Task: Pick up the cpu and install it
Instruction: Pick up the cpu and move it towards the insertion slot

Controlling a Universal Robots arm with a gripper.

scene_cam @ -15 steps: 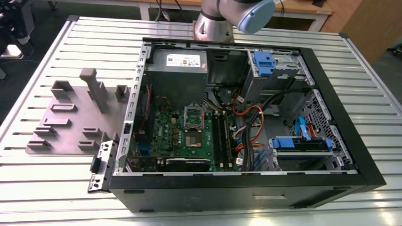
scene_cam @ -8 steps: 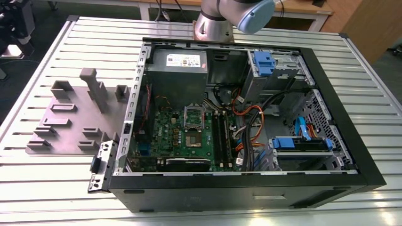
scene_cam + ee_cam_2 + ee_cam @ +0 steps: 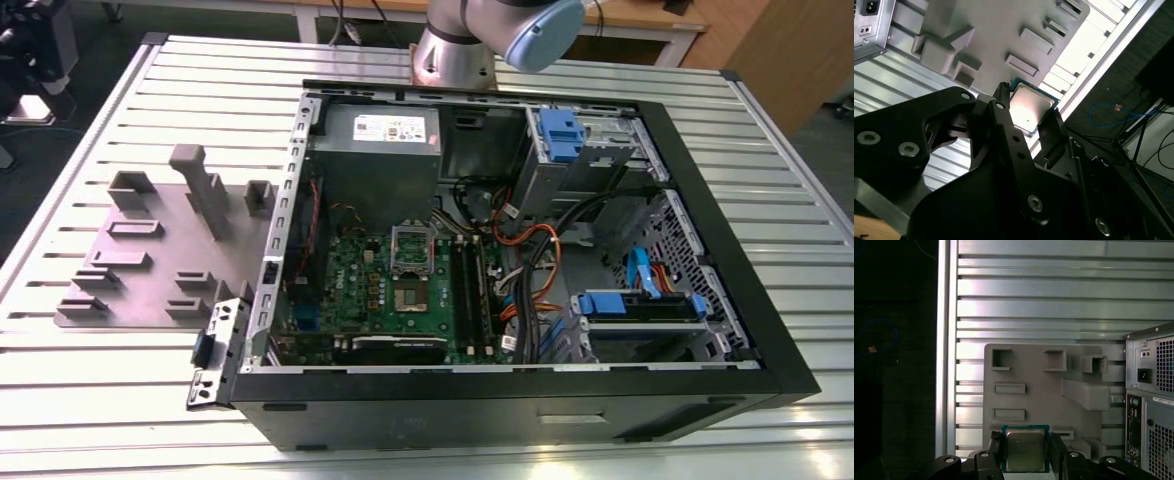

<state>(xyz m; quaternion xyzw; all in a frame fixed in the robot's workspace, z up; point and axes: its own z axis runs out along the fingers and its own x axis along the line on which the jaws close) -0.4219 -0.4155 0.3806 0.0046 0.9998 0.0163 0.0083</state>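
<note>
The cpu (image 3: 1025, 449) sits gripped between the two fingers (image 3: 1056, 451)

An open computer case (image 3: 747, 350) lies across the centre and right of the exterior view on a slatted table (image 3: 120, 400). A fixture tray (image 3: 154, 260) sits just beside it at left, and the arm (image 3: 454, 55) stands behind it at top centre. Inside the case, the motherboard (image 3: 360, 270) sits lower left, the power supply (image 3: 378, 160) above it, drive cages (image 3: 641, 305) at right and cables (image 3: 534, 260) between. In the first wrist view the cpu (image 3: 1025, 450) sits clamped in the gripper (image 3: 1026, 447), with the tray beyond it.
</note>
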